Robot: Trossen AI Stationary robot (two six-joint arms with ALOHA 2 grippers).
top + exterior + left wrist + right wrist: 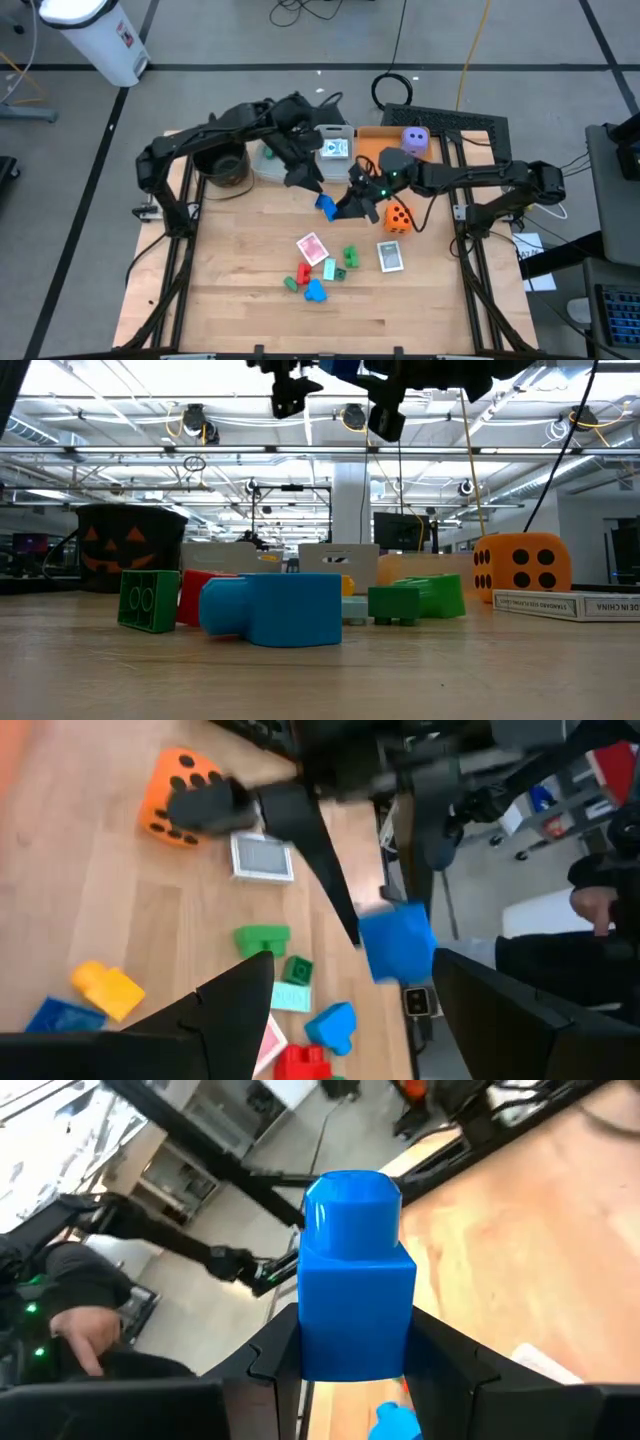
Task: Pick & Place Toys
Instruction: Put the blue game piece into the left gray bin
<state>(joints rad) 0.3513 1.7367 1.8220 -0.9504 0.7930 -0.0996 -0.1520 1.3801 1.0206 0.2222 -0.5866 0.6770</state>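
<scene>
My right gripper (pixel 345 205) is shut on a blue block (pixel 352 1270), held above the table's middle. Just left and far of it, my left gripper (pixel 305 180) hovers open with nothing between its fingers. The blue block (pixel 397 942) also shows in the left wrist view. On the table below lie an orange die (pixel 397 217), two playing cards (pixel 312 247) (pixel 391 256), and green (pixel 348 258), red (pixel 300 278) and blue (pixel 316 291) blocks. A purple die (pixel 415 140) sits in the orange tray. My right gripper pinches the blue block's square body by two opposite sides (pixel 320 1342) between its two fingers. The fingers come about level from the table's right. The block's round stud end (pixel 350 1198) points away from the gripper. The block is lifted clear of the table.
A black pumpkin pot (pixel 222 165) stands at the far left. Beside it are clear bins, one with a card (pixel 335 150), then the orange tray (pixel 378 140). A person is off the table's near side. Bare wood lies at the near left.
</scene>
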